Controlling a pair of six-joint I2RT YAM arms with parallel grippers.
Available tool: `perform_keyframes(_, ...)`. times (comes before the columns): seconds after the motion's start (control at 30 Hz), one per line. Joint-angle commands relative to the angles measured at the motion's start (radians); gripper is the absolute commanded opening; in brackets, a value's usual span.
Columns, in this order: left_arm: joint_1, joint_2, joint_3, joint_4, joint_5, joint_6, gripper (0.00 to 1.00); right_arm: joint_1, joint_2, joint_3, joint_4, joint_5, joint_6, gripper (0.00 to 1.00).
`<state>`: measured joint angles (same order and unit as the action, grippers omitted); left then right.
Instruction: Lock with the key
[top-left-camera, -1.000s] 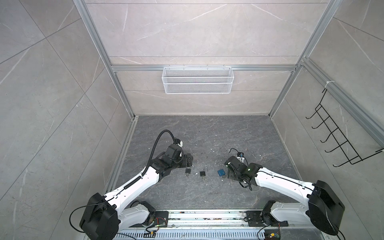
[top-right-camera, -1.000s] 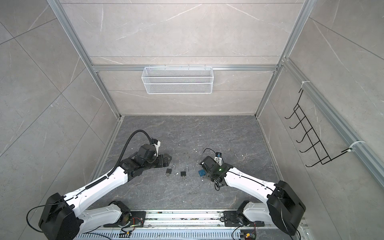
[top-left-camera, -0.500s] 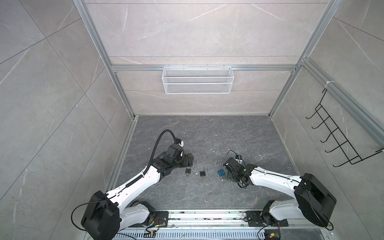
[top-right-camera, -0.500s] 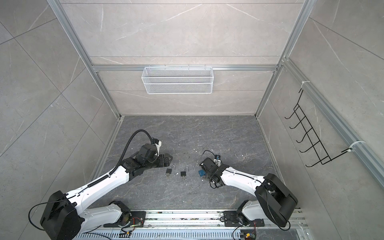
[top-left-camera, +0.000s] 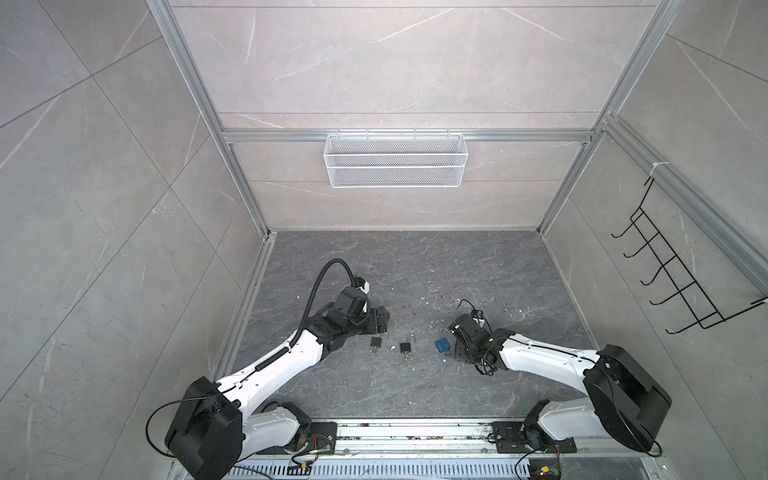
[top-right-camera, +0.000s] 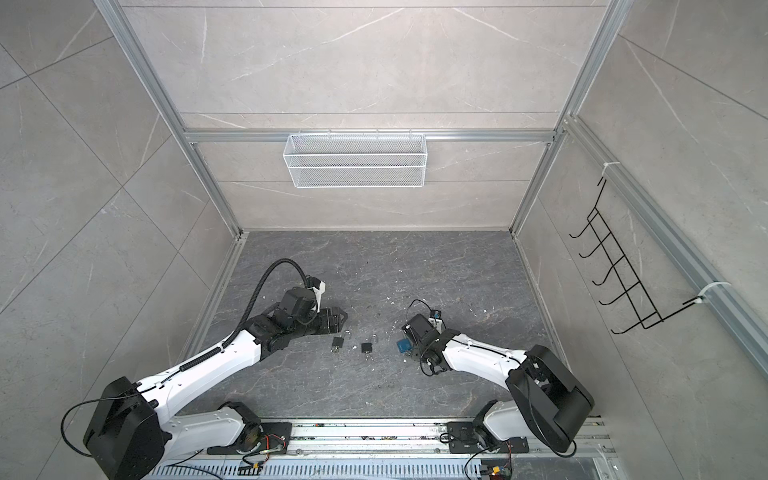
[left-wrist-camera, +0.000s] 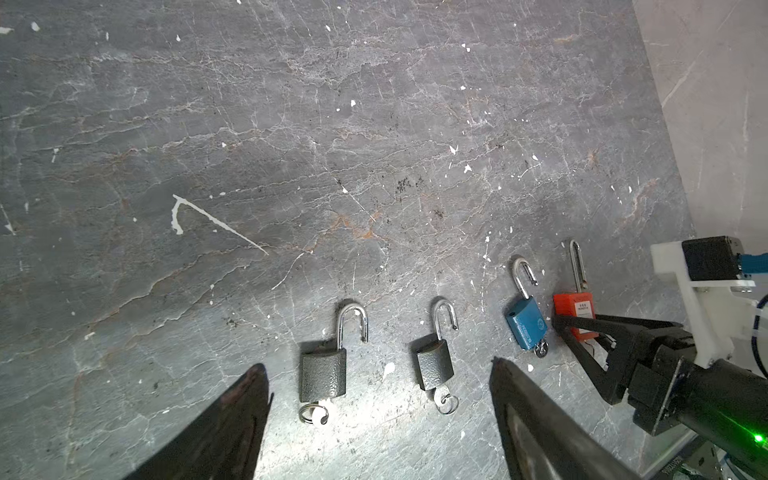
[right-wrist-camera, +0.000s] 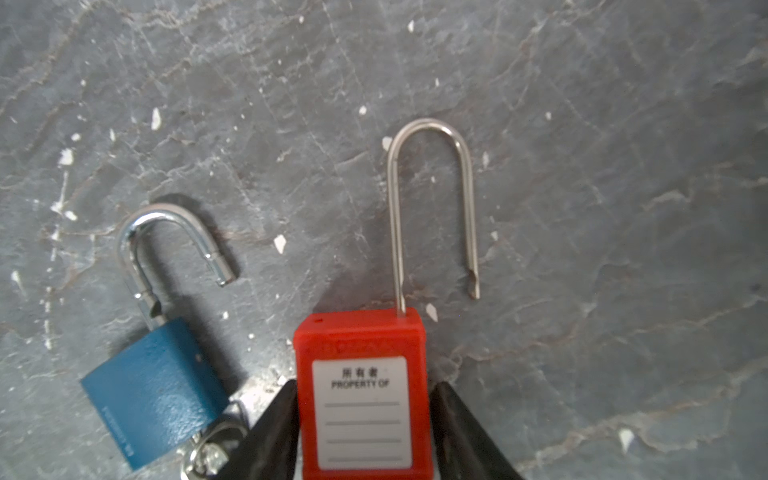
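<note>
Four padlocks lie in a row on the dark floor, all with shackles open. My left gripper (left-wrist-camera: 378, 365) hangs open just above two grey padlocks (left-wrist-camera: 323, 372) (left-wrist-camera: 434, 361), each with a key (left-wrist-camera: 313, 415) in its bottom. To the right lies a blue padlock (right-wrist-camera: 158, 390) with a key and ring (right-wrist-camera: 208, 453). My right gripper (right-wrist-camera: 365, 384) is shut on the body of the red padlock (right-wrist-camera: 361, 415); its fingers (right-wrist-camera: 278, 419) press both sides. In both top views the right gripper (top-left-camera: 455, 347) hides the red padlock beside the blue one (top-left-camera: 442, 344).
A white wire basket (top-left-camera: 395, 166) hangs on the back wall. A black hook rack (top-left-camera: 681, 282) is fixed to the right wall. White specks dot the floor. The right arm's cable loops behind its wrist (top-left-camera: 465, 307).
The right gripper's jaws have closed in on the red padlock's body. The left arm has moved slightly to the right, open above the grey padlocks.
</note>
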<state>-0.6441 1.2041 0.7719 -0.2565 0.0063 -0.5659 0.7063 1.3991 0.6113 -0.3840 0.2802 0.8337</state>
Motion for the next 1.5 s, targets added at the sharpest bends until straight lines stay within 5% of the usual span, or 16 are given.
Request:
perform_keyframes(0.0,-0.008,0.000,0.020,0.033,0.011,0.005,0.86,-0.003,0.026,-0.017,0.019,-0.015,-0.014,0.52)
perform_keyframes(0.13,-0.010,0.000,0.019,0.038,0.012,0.005,0.86,-0.002,0.021,-0.024,0.023,-0.013,-0.013,0.50)
perform_keyframes(0.23,-0.011,0.000,0.014,0.043,0.022,0.005,0.86,-0.003,0.006,-0.028,0.022,-0.011,-0.008,0.37)
perform_keyframes(0.43,-0.015,0.006,0.015,0.051,0.035,0.005,0.85,-0.003,-0.008,-0.014,-0.004,-0.013,-0.017,0.27)
perform_keyframes(0.5,-0.016,0.008,0.015,0.054,0.038,0.004,0.85,-0.003,-0.017,-0.008,-0.015,-0.013,-0.021,0.19)
perform_keyframes(0.57,-0.017,0.008,0.015,0.059,0.044,0.005,0.85,-0.003,-0.021,-0.003,-0.024,-0.012,-0.026,0.00)
perform_keyframes(0.87,-0.025,0.014,0.026,0.070,0.101,0.008,0.85,-0.004,-0.113,0.046,-0.103,-0.032,-0.150,0.00)
perform_keyframes(1.2,-0.025,0.003,0.049,0.140,0.357,-0.020,0.88,0.000,-0.321,0.053,0.006,-0.376,-0.433,0.00)
perform_keyframes(1.47,-0.026,-0.006,0.040,0.178,0.445,-0.073,0.94,0.031,-0.343,0.072,0.063,-0.459,-0.458,0.00)
